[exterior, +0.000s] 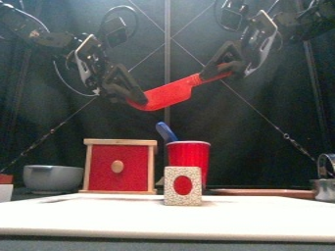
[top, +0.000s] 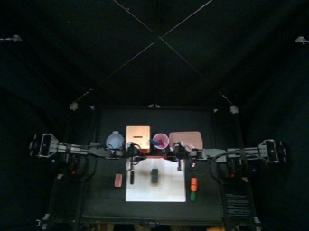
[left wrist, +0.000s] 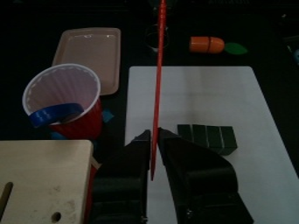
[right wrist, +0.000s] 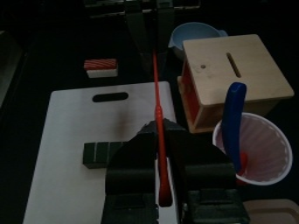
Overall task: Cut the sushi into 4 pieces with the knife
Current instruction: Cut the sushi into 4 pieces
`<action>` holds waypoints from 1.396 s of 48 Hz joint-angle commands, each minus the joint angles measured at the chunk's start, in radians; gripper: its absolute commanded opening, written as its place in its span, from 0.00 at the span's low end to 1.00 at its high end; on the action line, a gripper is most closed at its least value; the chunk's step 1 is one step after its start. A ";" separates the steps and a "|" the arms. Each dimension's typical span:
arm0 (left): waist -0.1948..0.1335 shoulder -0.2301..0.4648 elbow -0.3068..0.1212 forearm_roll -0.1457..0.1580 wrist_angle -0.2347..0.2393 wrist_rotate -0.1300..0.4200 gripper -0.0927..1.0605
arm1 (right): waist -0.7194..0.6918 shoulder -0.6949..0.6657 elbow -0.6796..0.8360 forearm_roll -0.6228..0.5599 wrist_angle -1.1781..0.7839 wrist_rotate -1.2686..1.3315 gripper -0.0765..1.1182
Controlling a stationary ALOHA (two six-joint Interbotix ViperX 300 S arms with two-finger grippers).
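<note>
a black bench (top: 107, 206) stands in a booth of black curtains (top: 154, 54) that close off the back and both sides. a white board (top: 151, 189) lies flat at mid-bench. along the back runs a row, from the left: a blue-grey bowl (top: 115, 140), a wooden box (exterior: 118, 167) with a red front, a red cup (exterior: 187, 157) with a blue knife (exterior: 167, 130) standing in it, and a pink tray (top: 185, 140). the sushi (left wrist: 205, 137) – a dark green roll – lies on the board, apart from both arms; from the front its pale speckled end with a red centre faces the camera. a small red-and-white toy (right wrist: 101, 66) rests on the bench just off the board's left edge, and an orange toy (top: 191, 187) just off its right edge. high above the board, well clear of the sushi, the red knife (exterior: 170, 93) hangs in the air between the two arms, sloping up from left to right. the left fingers (left wrist: 153, 150) are closed on its lower, broader end and the right fingers (right wrist: 162, 144) are closed on its higher, narrower end – each wrist view shows the knife edge-on as a thin red line running out from between the clamped fingers. nothing touches the sushi.
</note>
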 commanded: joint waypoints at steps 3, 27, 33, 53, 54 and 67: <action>0.005 -0.003 -0.029 0.003 -0.012 -0.002 0.45 | -0.002 0.021 -0.060 0.031 0.107 0.002 0.26; -0.058 0.003 0.031 0.003 -0.012 -0.003 0.44 | 0.028 0.189 -0.198 0.067 0.308 0.002 0.26; -0.083 0.035 0.032 0.005 -0.012 -0.003 0.44 | 0.046 0.207 -0.199 0.095 0.308 0.002 0.26; -0.095 0.144 0.009 0.003 -0.012 -0.003 0.44 | 0.052 0.278 -0.183 0.110 0.350 0.002 0.26; -0.097 0.149 0.006 0.003 -0.012 -0.003 0.44 | 0.052 0.279 -0.183 0.110 0.351 0.002 0.26; -0.107 0.222 -0.023 0.002 -0.012 -0.003 0.44 | 0.046 0.298 -0.150 0.121 0.353 0.003 0.26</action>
